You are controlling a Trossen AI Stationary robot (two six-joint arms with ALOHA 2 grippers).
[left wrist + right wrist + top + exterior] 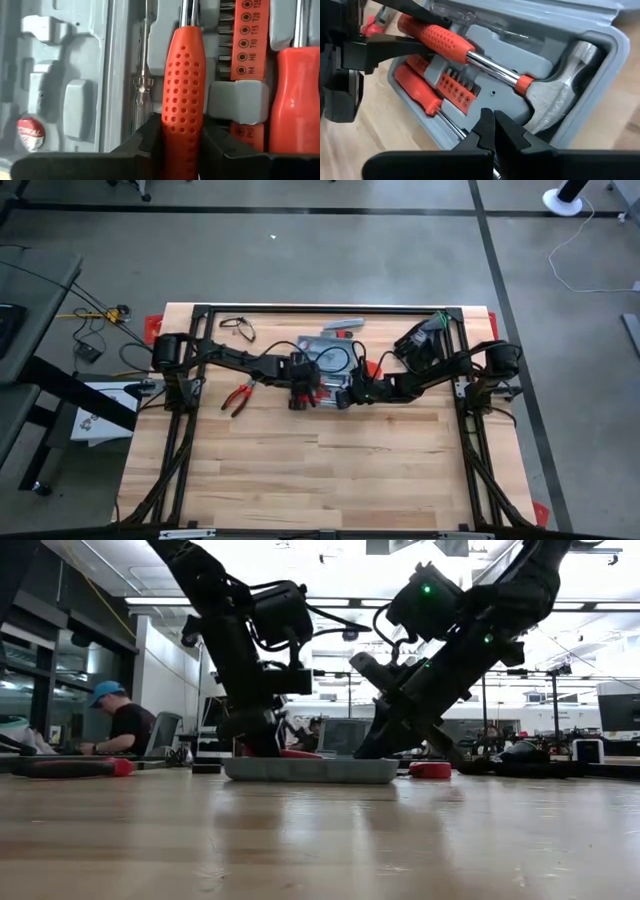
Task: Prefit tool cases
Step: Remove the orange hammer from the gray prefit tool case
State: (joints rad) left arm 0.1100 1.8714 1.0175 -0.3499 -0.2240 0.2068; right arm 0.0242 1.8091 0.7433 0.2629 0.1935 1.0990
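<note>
Between the left gripper's [181, 145] fingers, pinched: dotted orange handle of the hammer [530, 85], seen only in wrist views. From above, partly hidden under both arms: grey-blue tool case [330, 370], lying open, flat on the table [320, 470]. Beside the hammer head, right gripper [493, 131] pressed together, holding nothing. Inside: moulded recesses, orange bit holder [248, 37], screwdriver [417, 89].
</note>
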